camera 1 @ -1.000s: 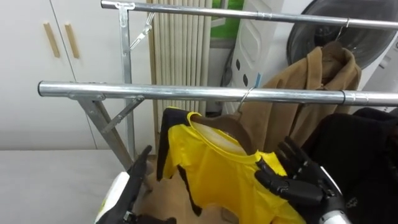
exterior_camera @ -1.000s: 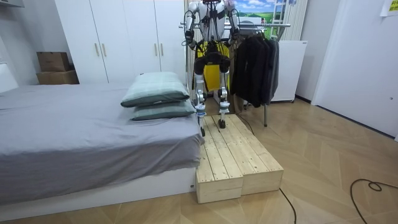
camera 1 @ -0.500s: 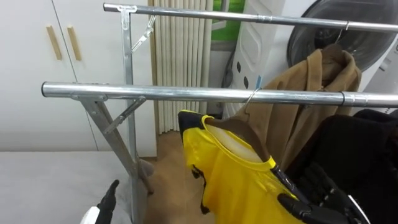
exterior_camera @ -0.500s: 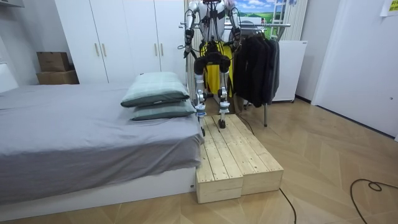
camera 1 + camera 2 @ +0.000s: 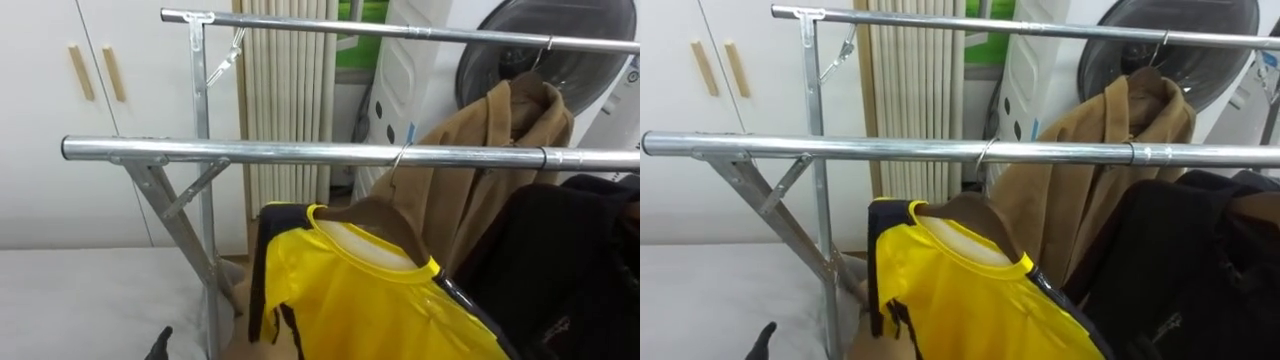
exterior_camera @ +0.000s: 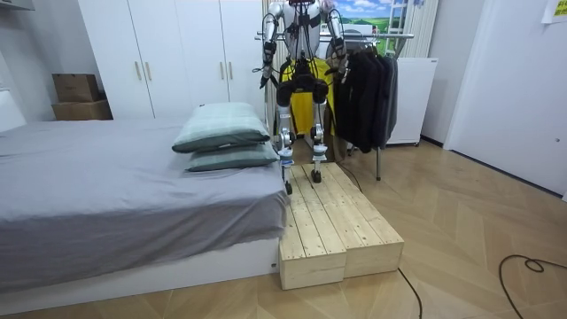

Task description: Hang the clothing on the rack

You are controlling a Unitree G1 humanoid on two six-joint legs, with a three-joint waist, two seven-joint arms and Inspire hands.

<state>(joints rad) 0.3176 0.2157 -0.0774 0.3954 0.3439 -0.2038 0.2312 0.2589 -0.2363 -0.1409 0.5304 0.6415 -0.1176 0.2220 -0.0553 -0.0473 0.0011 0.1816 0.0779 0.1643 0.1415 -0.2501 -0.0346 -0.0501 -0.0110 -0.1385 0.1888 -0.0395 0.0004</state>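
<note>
A dark tip of the left hand pokes up at the bottom edge of the eye views, over the pale bed; the hand is open. In the room view the right hand sits beside the robot's hip, too small to read its state. Well apart from the left hand, the yellow shirt hangs on a brown hanger, whose hook is over the front rail of the metal rack. A tan coat hangs from the back rail, and black clothes hang just right of the shirt. The robot stands on a wooden platform beside the bed, facing the rack.
</note>
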